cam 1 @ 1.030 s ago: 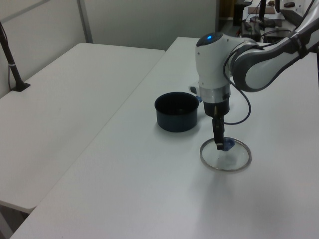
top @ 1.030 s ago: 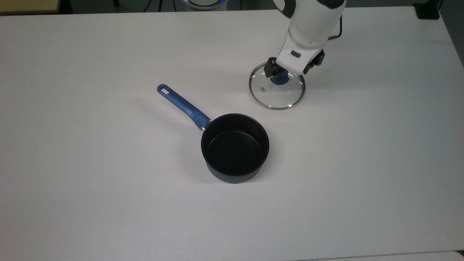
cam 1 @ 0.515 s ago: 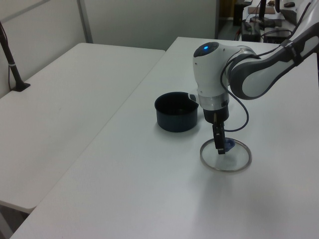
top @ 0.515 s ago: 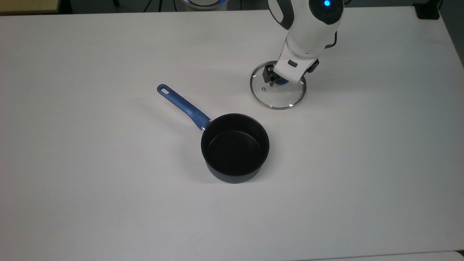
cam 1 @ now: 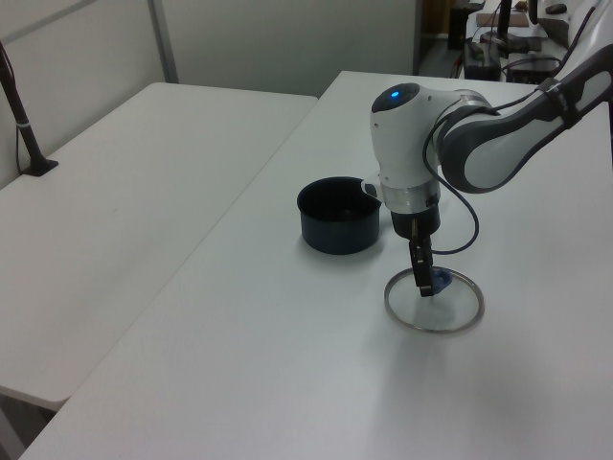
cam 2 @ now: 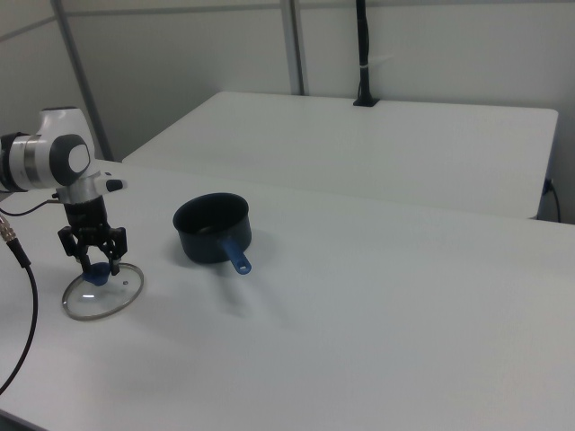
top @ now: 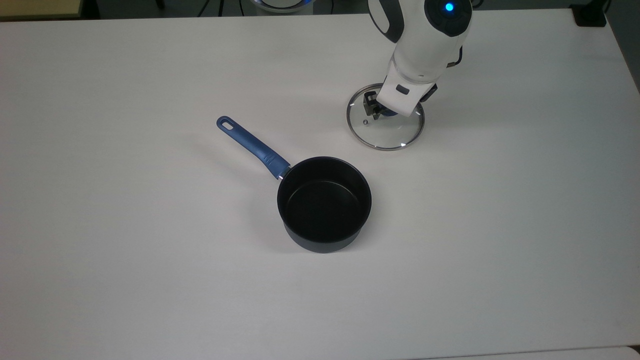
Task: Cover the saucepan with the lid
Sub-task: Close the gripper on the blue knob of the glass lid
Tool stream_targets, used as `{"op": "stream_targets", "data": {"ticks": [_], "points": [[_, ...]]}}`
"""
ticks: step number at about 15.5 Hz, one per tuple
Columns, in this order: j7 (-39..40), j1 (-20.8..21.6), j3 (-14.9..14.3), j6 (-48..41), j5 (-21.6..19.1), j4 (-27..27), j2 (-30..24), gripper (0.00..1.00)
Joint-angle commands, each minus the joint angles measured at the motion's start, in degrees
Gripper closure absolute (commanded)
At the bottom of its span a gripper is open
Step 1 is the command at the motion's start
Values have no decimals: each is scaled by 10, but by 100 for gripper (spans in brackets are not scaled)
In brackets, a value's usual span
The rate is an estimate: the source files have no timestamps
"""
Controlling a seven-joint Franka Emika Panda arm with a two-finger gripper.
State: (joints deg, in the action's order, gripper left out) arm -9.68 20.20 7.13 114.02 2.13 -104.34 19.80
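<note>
In the top view, the pan point(top: 324, 204) sits uncovered mid-table point(top: 125, 225), and the lid point(top: 385, 122) lies flat on the table up to the top view's right, well apart from it. The arm reaches straight down, its gripper point(cam 2: 94, 261) open with a finger on each side of the lid's blue knob point(cam 2: 97, 274), not visibly clamped. Since a second ago the gripper has sunk lower around the knob; the lid sits a shade further towards the top view's right.

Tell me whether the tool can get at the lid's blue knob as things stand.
Probably yes: the tool is open astride the knob of the lid, and nothing stands between them; the saucepan sits well apart.
</note>
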Motion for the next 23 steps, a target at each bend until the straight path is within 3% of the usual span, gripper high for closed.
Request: {"op": "stream_targets", "data": {"ticks": [1, 13, 23], "points": [[12, -5, -1, -17, 4, -6, -18, 34], [12, -17, -3, -48, -7, 2, -40, 46], [13, -26, -9, -99, -63, 28, -33, 54]]}}
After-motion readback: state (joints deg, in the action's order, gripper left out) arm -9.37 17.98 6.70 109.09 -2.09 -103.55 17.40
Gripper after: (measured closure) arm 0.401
